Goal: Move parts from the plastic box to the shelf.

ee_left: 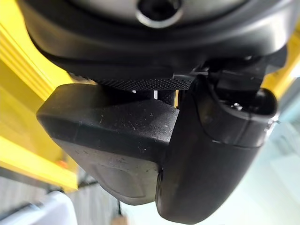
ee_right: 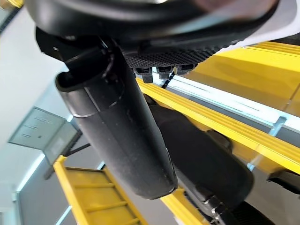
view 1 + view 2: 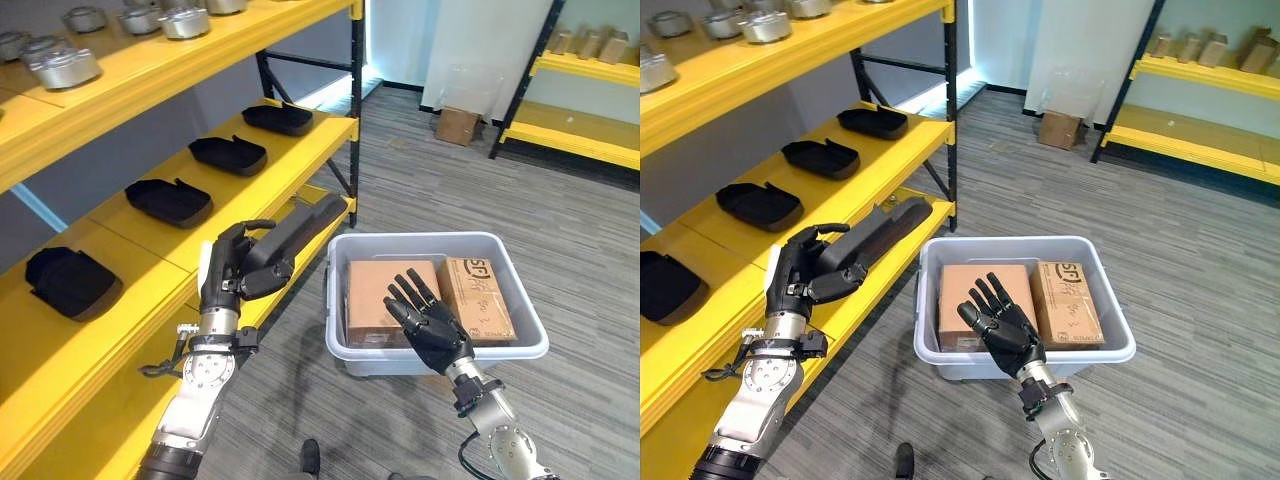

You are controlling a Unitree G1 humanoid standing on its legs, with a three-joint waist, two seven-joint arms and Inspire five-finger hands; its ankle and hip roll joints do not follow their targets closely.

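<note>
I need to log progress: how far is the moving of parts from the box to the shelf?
Done: four black parts lie in a row on the middle shelf. In hand: the left hand grips another black part beside the shelf. Left: setting it down. The right hand is open over the box, where cartons show.

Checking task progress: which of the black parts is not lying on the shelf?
The long black part gripped in the left hand, held beside the shelf edge; the others lie on the shelf.
</note>
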